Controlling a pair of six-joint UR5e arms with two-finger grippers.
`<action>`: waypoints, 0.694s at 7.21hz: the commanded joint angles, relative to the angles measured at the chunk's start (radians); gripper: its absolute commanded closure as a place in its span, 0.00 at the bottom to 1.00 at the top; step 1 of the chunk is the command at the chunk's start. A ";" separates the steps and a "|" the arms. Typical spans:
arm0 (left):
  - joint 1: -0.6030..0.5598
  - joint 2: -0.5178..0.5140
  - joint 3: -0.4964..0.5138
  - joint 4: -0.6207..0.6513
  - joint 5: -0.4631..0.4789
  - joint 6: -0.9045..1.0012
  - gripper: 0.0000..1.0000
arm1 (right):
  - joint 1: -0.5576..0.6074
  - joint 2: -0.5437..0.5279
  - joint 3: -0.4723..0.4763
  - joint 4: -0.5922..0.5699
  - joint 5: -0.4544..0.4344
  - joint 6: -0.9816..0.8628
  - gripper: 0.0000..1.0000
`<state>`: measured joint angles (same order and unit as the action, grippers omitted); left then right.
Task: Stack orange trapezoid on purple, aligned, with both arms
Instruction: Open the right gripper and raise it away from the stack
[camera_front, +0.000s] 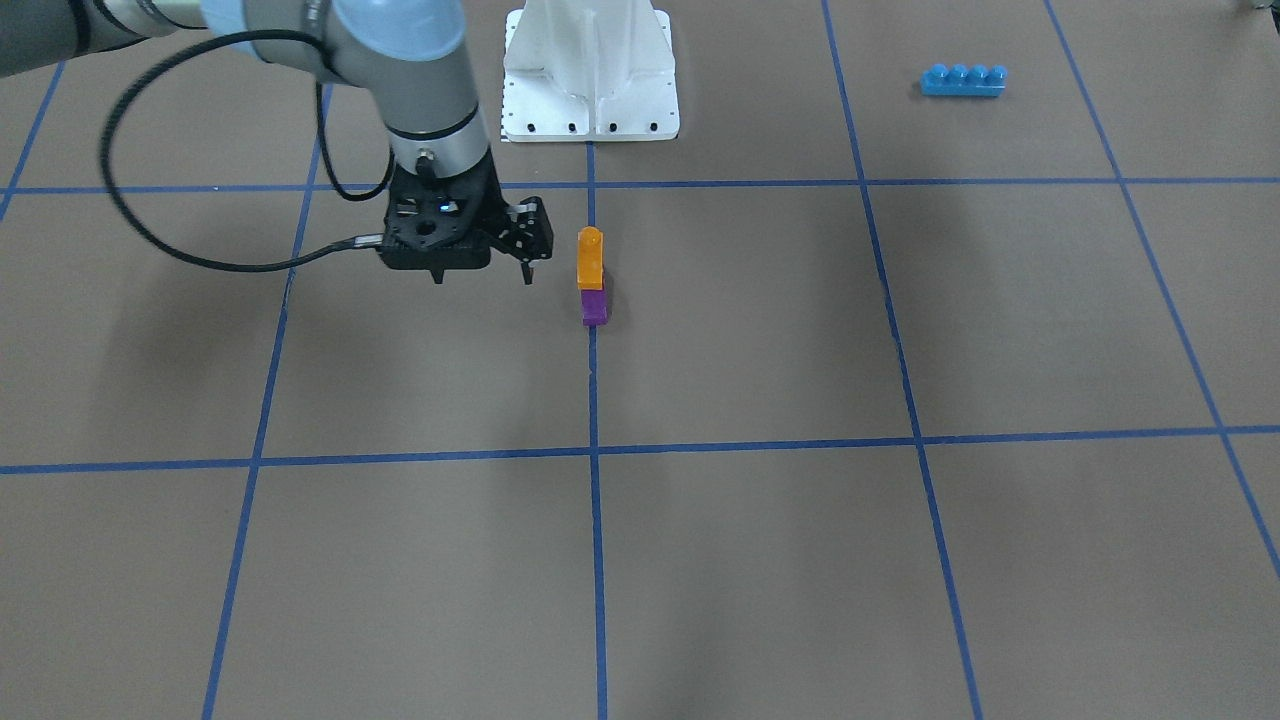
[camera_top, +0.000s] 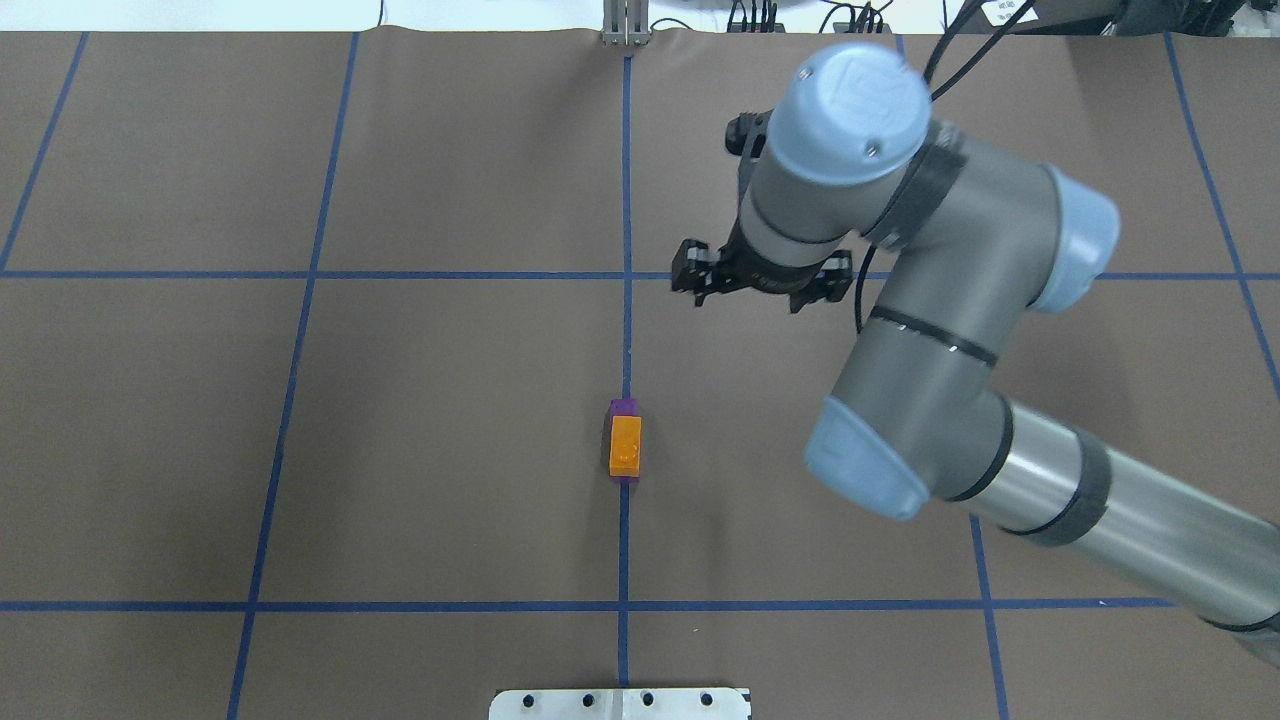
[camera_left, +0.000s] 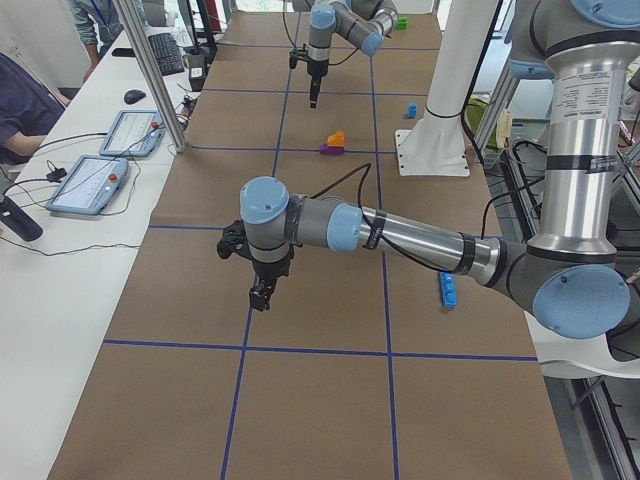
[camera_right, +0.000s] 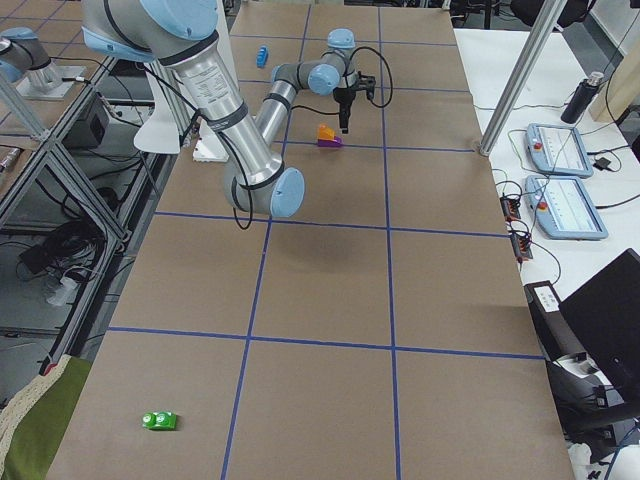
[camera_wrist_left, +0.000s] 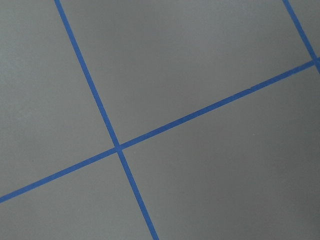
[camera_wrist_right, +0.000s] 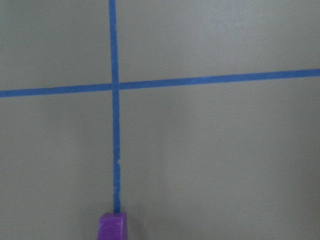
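Note:
The orange trapezoid (camera_front: 590, 258) sits on the purple block (camera_front: 594, 307) on the middle blue tape line; the stack also shows in the overhead view, with the orange trapezoid (camera_top: 625, 446) covering most of the purple block (camera_top: 622, 407). My right gripper (camera_front: 482, 278) hangs open and empty above the table, apart from the stack, to its left in the front view and beyond it to the right in the overhead view (camera_top: 748, 300). The right wrist view shows only the purple block's end (camera_wrist_right: 113, 227). My left gripper (camera_left: 260, 295) shows only in the exterior left view, far from the stack; I cannot tell if it is open.
A white pedestal (camera_front: 590, 70) stands at the robot's side of the table. A long blue four-stud brick (camera_front: 963, 80) lies to its right in the front view. A small blue block (camera_left: 411, 110) lies near the pedestal. A green object (camera_right: 160, 421) lies far off.

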<state>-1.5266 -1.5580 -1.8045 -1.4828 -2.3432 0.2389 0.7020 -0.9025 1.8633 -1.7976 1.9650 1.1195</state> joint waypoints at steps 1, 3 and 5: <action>-0.021 0.013 0.010 -0.014 0.008 -0.015 0.00 | 0.222 -0.152 0.086 -0.054 0.119 -0.303 0.01; -0.029 0.035 0.045 -0.017 0.012 -0.013 0.00 | 0.386 -0.325 0.089 -0.046 0.152 -0.639 0.01; -0.032 0.044 0.045 -0.019 0.008 -0.013 0.00 | 0.602 -0.525 0.074 -0.042 0.277 -1.027 0.01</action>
<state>-1.5564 -1.5187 -1.7614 -1.5009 -2.3336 0.2253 1.1732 -1.3103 1.9452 -1.8409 2.1777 0.3260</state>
